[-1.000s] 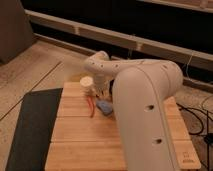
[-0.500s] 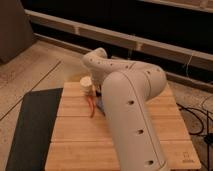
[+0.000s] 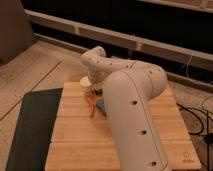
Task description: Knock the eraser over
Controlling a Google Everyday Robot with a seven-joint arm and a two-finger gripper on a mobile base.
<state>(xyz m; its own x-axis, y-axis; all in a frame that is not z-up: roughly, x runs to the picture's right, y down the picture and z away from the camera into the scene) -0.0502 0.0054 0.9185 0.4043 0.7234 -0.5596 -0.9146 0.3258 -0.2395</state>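
My white arm (image 3: 131, 107) reaches over the wooden table (image 3: 75, 140), bends at the far side and comes back down. My gripper (image 3: 95, 86) is at its end, low over the table's far left part, mostly hidden behind the forearm. A small blue object (image 3: 101, 106), possibly the eraser, lies just below it, half covered by the arm. A thin red-orange object (image 3: 91, 107) lies right beside the blue one on its left. A cream round object (image 3: 86, 83) stands just left of the gripper.
A dark mat (image 3: 30, 127) lies on the floor along the table's left edge. A low wall with dark panels (image 3: 150, 42) runs behind the table. Cables (image 3: 200, 117) lie on the floor at the right.
The arm's bulk has swung left and farther from the camera, covering more of the table's middle. The cream, red-orange and blue objects have stayed in place.
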